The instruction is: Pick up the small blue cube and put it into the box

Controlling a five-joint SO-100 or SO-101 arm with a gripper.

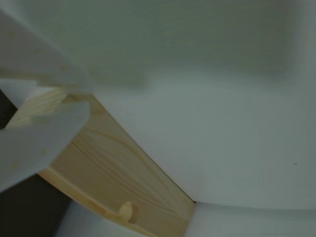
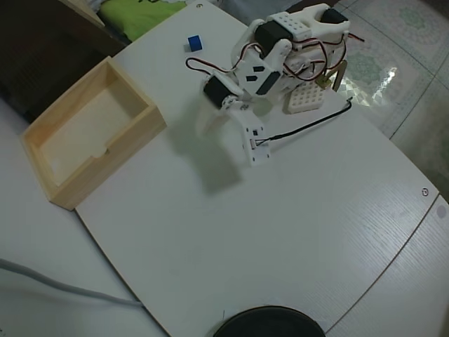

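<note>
**Cube waits at the far edge as the arm hangs mid-bench**

From my remote seat, the overhead view shows the cube (image 2: 194, 43) lying alone near the top edge of the white bench (image 2: 295, 232), well apart from the box (image 2: 66, 193), which sits open and empty at the left. I judge the cube light, rigid and smooth-faced; it is so small that a grip across two opposite flat faces, squarely centred, looks the safest hold, since a skewed pinch could flick it away. The pincer (image 2: 214, 125) hangs above the bench between box and arm base, holding nothing; its fingers stand apart in both views, though how far I cannot say. The wrist view is blurred: I make out only a box wall (image 1: 118, 168) and pale fingers (image 1: 39, 143), no cube. A white perforated block (image 2: 303, 100) is half hidden behind the arm.
</note>
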